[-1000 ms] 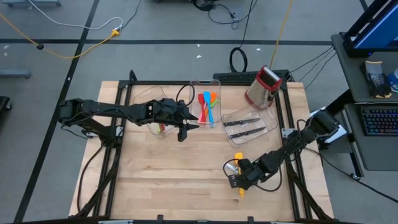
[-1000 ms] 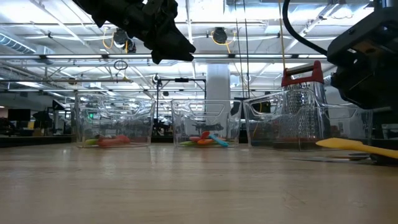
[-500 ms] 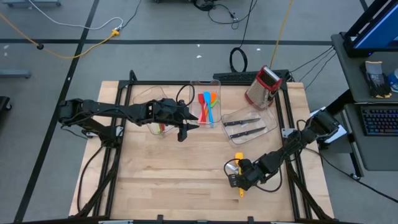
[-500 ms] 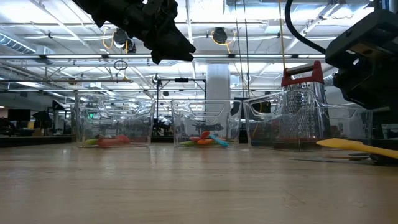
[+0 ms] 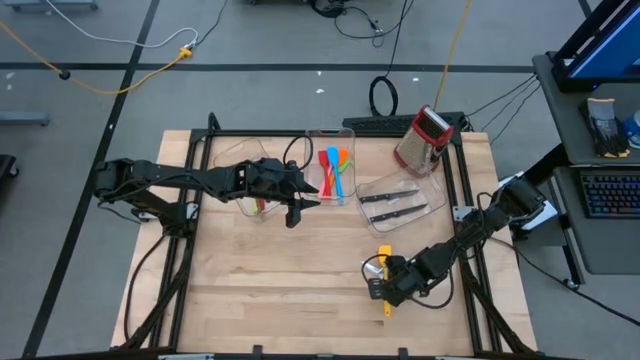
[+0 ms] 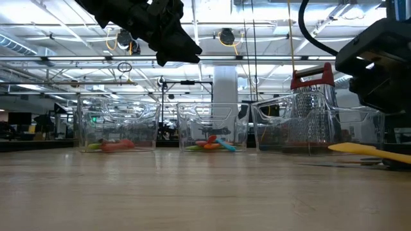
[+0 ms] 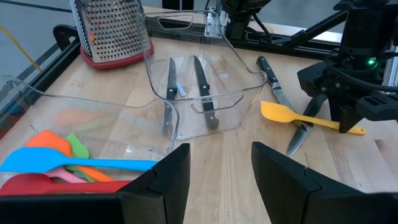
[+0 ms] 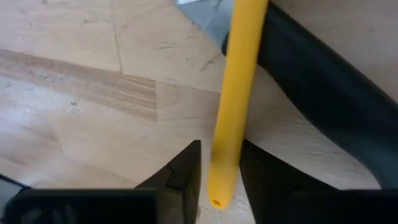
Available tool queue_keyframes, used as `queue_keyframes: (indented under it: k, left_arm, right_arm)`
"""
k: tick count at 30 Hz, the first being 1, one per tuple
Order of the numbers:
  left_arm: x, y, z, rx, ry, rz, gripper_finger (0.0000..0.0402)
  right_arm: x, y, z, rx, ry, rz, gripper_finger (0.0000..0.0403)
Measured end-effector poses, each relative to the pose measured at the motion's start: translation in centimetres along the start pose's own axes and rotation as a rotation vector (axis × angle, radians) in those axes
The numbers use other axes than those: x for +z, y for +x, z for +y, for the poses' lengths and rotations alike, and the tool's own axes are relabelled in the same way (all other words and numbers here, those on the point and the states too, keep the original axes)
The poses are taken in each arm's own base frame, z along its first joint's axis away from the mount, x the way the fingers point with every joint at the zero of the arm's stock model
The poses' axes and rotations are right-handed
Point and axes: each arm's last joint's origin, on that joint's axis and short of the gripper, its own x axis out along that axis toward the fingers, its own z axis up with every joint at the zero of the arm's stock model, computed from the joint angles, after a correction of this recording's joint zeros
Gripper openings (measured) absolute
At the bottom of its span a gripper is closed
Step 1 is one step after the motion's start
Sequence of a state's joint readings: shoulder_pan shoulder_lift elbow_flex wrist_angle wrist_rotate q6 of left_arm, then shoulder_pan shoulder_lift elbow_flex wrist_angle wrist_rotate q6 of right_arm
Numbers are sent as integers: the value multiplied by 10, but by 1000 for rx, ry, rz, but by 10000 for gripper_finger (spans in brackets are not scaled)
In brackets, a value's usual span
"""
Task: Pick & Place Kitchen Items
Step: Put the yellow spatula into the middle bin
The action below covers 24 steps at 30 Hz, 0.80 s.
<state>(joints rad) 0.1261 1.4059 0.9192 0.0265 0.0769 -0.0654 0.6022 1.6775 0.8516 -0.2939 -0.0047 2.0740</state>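
Yellow silicone spatula (image 7: 309, 118) lies on the wooden desk (image 5: 270, 270) at its right front, across a black-handled knife (image 7: 303, 126). The right hand (image 8: 219, 165) is down over it, fingers spread astride the handle, not yet gripping: the pick is in hand. Next it should close and lift. The left hand (image 7: 219, 167) waits open beside the clear plastic bin (image 5: 332, 172) of coloured spatulas.

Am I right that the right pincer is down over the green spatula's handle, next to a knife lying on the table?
Not green: the spatula is yellow, as the left wrist view shows. The right pincer is down with its fingers either side of the yellow handle, and a knife lies on the table beside it.
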Motion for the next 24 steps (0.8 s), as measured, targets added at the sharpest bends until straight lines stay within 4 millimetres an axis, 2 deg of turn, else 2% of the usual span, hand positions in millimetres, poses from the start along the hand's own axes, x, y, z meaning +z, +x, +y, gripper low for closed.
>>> queue_keyframes:
  k: [5,8,17,24]
  left_arm:
    - [0,0,0,0,0,0,175]
    - [0,0,0,0,-1,0,175]
    - [0,0,0,0,-3,0,175]
    - [0,0,0,0,5,0,175]
  right_arm:
    - [1,0,-2,-20,38,-16,45]
    - [1,0,-2,-17,35,-19,26]
    - [1,0,-2,-14,51,-19,21]
    - [-4,-15,-2,61,27,-39,18]
